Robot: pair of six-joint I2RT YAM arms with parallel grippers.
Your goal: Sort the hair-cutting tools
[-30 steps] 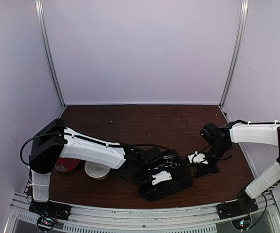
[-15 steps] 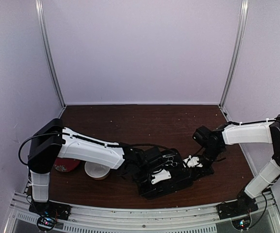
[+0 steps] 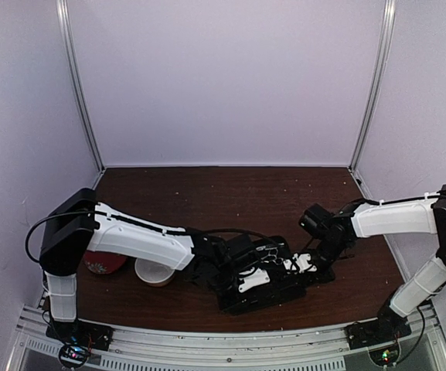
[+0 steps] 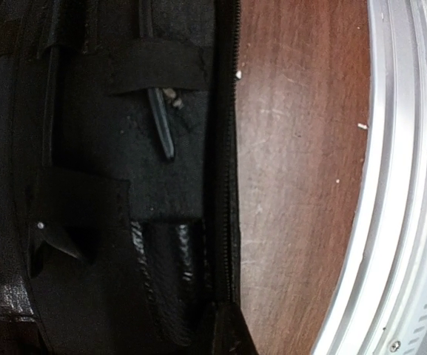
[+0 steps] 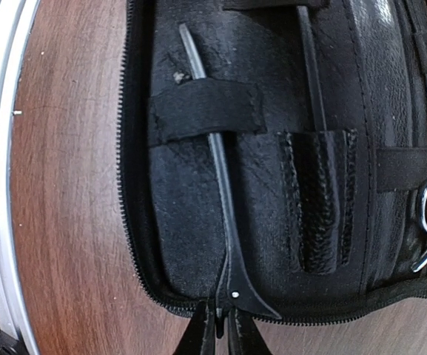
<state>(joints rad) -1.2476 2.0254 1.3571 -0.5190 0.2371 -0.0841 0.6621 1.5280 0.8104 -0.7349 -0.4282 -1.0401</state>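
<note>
Directly ahead of the right gripper [image 5: 222, 336], the thin black stick-like tool [image 5: 217, 177] runs lengthwise away, its flared tail pinched there; the left gripper [image 4: 224, 336] is clenched.

Soft even light overhead; dim, slightly blurred wrist views, fisheye-curved edges, glare on metal rail [image 4: 398, 185]

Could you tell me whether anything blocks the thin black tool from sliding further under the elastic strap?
Nothing visible: the thin black tool already passes under the elastic strap, with bare lining beyond its tip.
</note>
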